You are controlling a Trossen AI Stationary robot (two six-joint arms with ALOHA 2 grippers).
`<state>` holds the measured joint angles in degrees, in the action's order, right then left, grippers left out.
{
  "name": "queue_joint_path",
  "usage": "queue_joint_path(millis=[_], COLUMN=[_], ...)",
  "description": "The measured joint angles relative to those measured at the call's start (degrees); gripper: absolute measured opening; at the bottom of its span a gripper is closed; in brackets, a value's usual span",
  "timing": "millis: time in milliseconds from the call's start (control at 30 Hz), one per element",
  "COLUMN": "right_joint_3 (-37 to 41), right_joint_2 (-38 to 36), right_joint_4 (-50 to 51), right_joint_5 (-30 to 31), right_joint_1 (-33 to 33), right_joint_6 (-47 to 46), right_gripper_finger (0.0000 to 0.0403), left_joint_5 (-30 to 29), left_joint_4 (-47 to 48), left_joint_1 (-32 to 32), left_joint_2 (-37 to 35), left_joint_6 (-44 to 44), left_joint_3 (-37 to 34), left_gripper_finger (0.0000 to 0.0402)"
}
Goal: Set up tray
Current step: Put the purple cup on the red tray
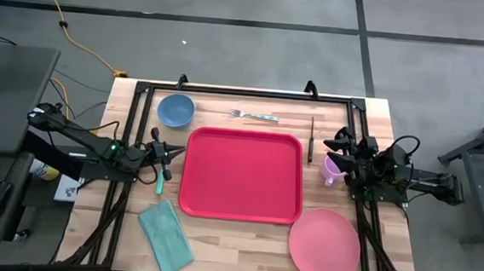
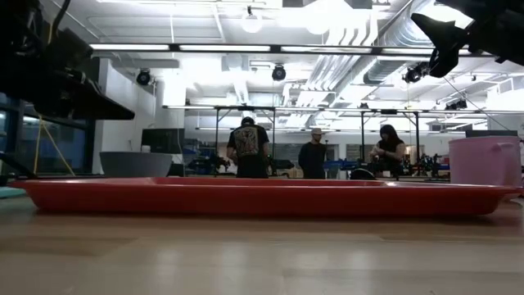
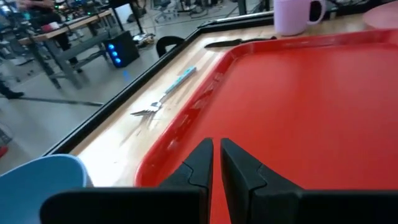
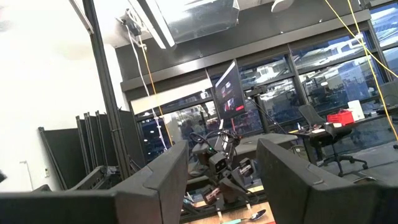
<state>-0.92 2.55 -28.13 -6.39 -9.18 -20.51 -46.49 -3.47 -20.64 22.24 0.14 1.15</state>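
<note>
High view: we find the tray (image 1: 241,175) lying flat at the middle of the table (image 1: 242,255), nothing on it. Taking the tray as our landmark, a blue bowl (image 1: 175,109) sits off its far left corner, a fork (image 1: 254,115) lies just beyond its far edge, and a dark knife (image 1: 312,138) lies beside its right edge. A pink mug (image 1: 332,169) stands just right of the tray, a round pink plate (image 1: 324,245) off its near right corner, and a teal napkin (image 1: 165,236) off its near left corner. The left gripper (image 1: 175,151) is at the tray's left edge; a teal-handled utensil (image 1: 159,181) lies just beside it. The right gripper (image 1: 335,145) is by the mug, right of the tray.

Low view: the tray spans the frame, its rim level on the tabletop. The mug (image 2: 485,161) stands at its right end, the bowl (image 2: 135,163) behind its left end. Three people (image 2: 311,154) are in the room beyond.

Left wrist view: the left gripper (image 3: 216,163) points across the tray's left rim, fingers nearly together, grasping nothing.

Right wrist view: the right gripper (image 4: 222,169) has its fingers partly open, empty, aimed above the table.
</note>
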Motion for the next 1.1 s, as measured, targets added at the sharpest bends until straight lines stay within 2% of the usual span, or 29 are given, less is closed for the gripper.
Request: queue_joint_path(millis=[167, 333, 400, 533, 633, 767, 900, 967, 1100], right_joint_3=[0.0, 0.0, 0.0, 0.0, 0.0, -0.1, -4.3, -9.9, -27.1], right_joint_2=[0.0, 0.0, 0.0, 0.0, 0.0, 0.0, 0.0, 0.0, 2.9], right_joint_4=[0.0, -0.7, -2.0, -5.3, -6.7, -7.6, -5.4, 1.8, 28.5], right_joint_5=[0.0, 1.0, 1.6, 2.6, 0.9, 3.6, 4.0, 3.7, 8.5], right_joint_1=[0.0, 0.0, 0.0, 0.0, 0.0, 0.0, -0.3, -0.3, -0.3], right_joint_6=[0.0, -0.3, -3.8, -12.9, -13.5, -13.8, -7.3, -2.4, 7.7], right_gripper_finger=[0.0170, 0.0170, 0.0170, 0.0170, 0.0170, 0.0170, 0.0170, 0.0170, 0.0170], left_joint_5=[3.3, 3.7, 4.2, 8.7, 9.7, 9.9, 10.0, 10.1, 10.1], left_joint_4=[-3.6, -14.6, -21.7, -36.4, -41.4, -39.8, -30.8, -23.8, -10.8], left_joint_1=[0.0, 0.0, 0.0, 0.0, 0.0, 0.0, 0.0, 0.0, 0.0], left_joint_2=[0.0, 0.0, 0.0, 0.0, 0.0, 0.0, 0.0, 0.0, 0.0], left_joint_6=[0.0, 1.8, 3.0, 10.6, 16.6, 24.5, 28.8, 29.5, 29.5], left_joint_3=[0.0, 0.0, 0.0, 0.0, 1.7, 7.3, 14.3, 18.3, 25.2], left_gripper_finger=[0.0060, 0.0060, 0.0060, 0.0060, 0.0060, 0.0060, 0.0060, 0.0060, 0.0060])
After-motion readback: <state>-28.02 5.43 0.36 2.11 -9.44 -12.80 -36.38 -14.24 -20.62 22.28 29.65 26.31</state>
